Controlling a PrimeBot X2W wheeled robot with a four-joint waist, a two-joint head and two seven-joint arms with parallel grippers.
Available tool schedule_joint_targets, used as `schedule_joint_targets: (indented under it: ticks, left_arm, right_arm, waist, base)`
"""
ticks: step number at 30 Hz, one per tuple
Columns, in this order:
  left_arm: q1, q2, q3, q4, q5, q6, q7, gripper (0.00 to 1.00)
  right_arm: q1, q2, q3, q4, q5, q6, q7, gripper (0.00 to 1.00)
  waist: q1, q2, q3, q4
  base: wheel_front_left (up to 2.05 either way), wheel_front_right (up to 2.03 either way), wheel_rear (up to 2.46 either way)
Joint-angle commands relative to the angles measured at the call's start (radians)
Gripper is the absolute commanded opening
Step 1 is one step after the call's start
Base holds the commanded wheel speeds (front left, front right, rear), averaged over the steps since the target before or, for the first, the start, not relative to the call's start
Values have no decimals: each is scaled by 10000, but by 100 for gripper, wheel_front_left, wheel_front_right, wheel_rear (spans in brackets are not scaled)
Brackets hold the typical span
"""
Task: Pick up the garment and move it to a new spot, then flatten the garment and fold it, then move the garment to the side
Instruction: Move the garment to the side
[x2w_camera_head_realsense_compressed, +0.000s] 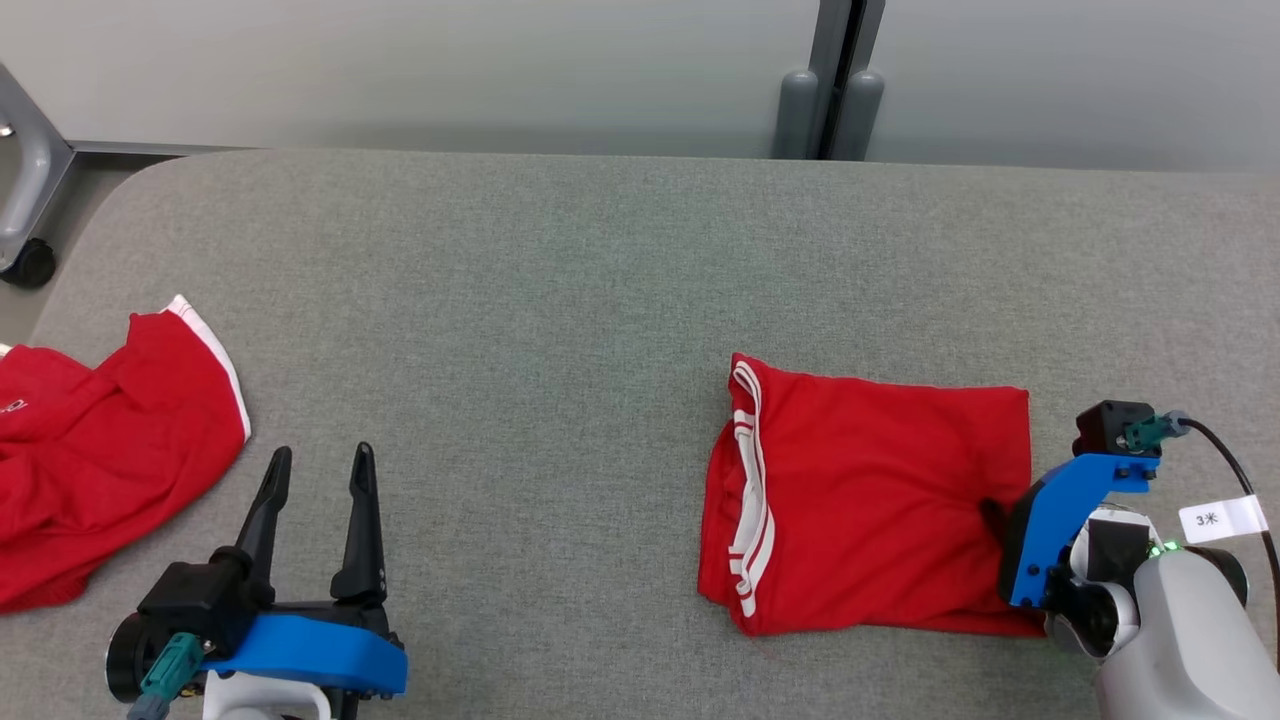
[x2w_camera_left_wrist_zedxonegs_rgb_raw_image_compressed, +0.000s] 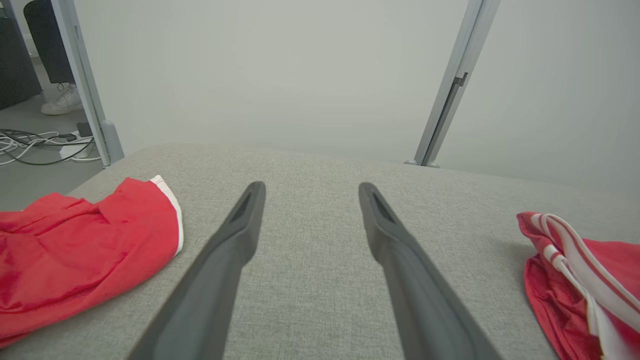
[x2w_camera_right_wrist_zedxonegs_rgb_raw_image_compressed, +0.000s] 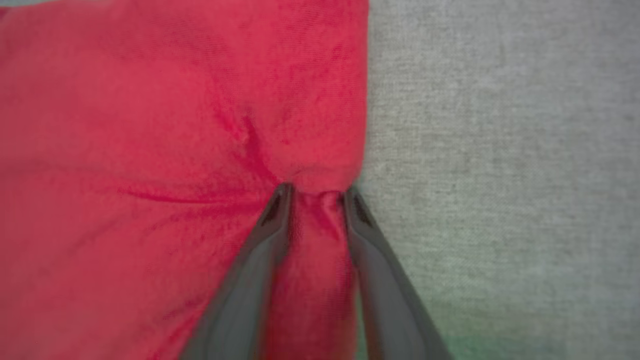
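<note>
The right gripper is pressing its tips down onto the garment, right at the cloth's edge. A ridge of red cloth is bunching up between its two fingers, which are standing a little apart. Whether they are clamping that ridge or only touching it, I cannot tell. In the right wrist view, creases are running out from the tips across the cloth to their left, and bare table is showing just to their right. The garment is lying on the table folded into a rough rectangle. It is stretching away from these fingers toward the left gripper, with its white-striped band on the side farthest from them.

The left gripper is hanging over the table with its fingers spread wide and nothing between them. Bare table is lying between and ahead of its tips. A second garment, red with a white hem, is lying crumpled near the left of these fingers, not touching them. The folded garment is lying well off to their right. Beyond the tips, past the table's far edge, a grey post is standing against a pale wall.
</note>
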Motion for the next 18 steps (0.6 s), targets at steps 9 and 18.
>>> schedule_joint_targets:
  ticks: [9,18]
  left_arm:
    - [-94,9,-24,67,-9,-98,-195,100]
    - [-571,-127,-31,-46,73,-332,-371,100]
  right_arm:
    - [78,-609,1389,-454,171,1,-269,0]
    - [-2272,-3009,4387,-1962,546,0,-784,0]
  waist:
    - [1,1,61,-236]
    - [1,1,712,-765]
  base:
    - [0,0,0]
    - [0,0,0]
